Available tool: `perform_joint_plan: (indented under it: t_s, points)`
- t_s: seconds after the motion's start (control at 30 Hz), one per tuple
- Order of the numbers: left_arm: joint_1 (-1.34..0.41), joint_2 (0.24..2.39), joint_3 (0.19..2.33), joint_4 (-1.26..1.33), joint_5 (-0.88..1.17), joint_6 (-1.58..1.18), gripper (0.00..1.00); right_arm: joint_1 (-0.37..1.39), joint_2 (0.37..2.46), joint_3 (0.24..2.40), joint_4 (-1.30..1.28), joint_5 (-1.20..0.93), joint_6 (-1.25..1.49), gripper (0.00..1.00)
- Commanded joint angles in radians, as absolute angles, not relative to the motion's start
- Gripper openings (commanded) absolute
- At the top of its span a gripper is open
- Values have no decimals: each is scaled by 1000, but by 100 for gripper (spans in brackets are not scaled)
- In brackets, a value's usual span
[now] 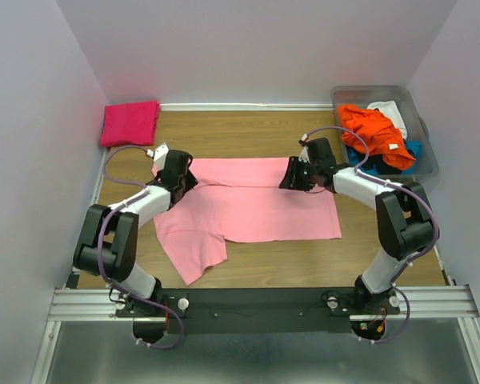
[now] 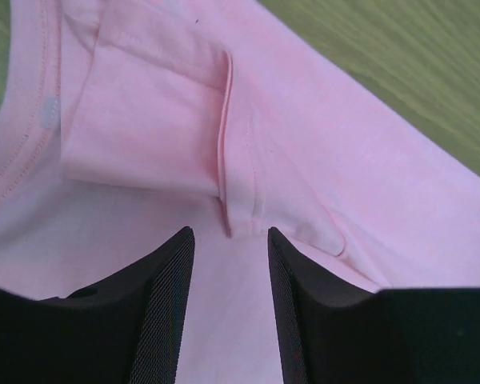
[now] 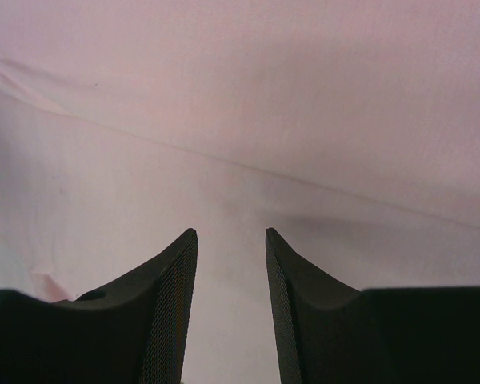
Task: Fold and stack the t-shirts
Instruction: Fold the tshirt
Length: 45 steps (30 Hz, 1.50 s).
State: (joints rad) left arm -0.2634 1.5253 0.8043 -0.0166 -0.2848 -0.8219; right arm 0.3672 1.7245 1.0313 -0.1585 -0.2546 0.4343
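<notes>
A light pink t-shirt (image 1: pixel 248 210) lies spread on the wooden table, one sleeve trailing toward the front left. My left gripper (image 1: pixel 186 179) is open over its left upper part, jaws either side of a folded sleeve seam (image 2: pixel 232 200). My right gripper (image 1: pixel 292 176) is open over the shirt's upper right edge; its view shows only smooth pink cloth (image 3: pixel 240 144) between the fingers. A folded hot-pink t-shirt (image 1: pixel 130 122) lies at the back left. Orange (image 1: pixel 376 132), white (image 1: pixel 390 112), blue and black shirts sit in a bin.
A clear plastic bin (image 1: pixel 420 120) stands at the back right corner. Bare wooden table (image 1: pixel 304 264) runs along the front of the shirt. White walls close in the left, back and right sides.
</notes>
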Motion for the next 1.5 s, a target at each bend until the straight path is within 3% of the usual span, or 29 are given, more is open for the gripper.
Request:
perform_joint_plan:
  t_s: [0.0,0.53,0.77,1.03,1.17,1.47]
  points:
    - [-265,1587,819,-5,-259,-838,49,365,1732,1046,-172,-253,417,47]
    - [-273,1706,910,-40,-225,-827,41,365,1701,1009,-172,-227,420,47]
    - [-276,1710,923,-58,-232,-816,27,365,1713,1022,-172,-230,422,47]
    - [-278,1720,927,-90,-238,-815,20,365,1720,1022,-172,-230,422,47]
    - [-281,1706,949,-141,-244,-821,0,367,1720,1023,-172,-229,422,47]
    - [-298,1644,989,-270,-169,-847,0,365,1718,1034,-170,-230,419,47]
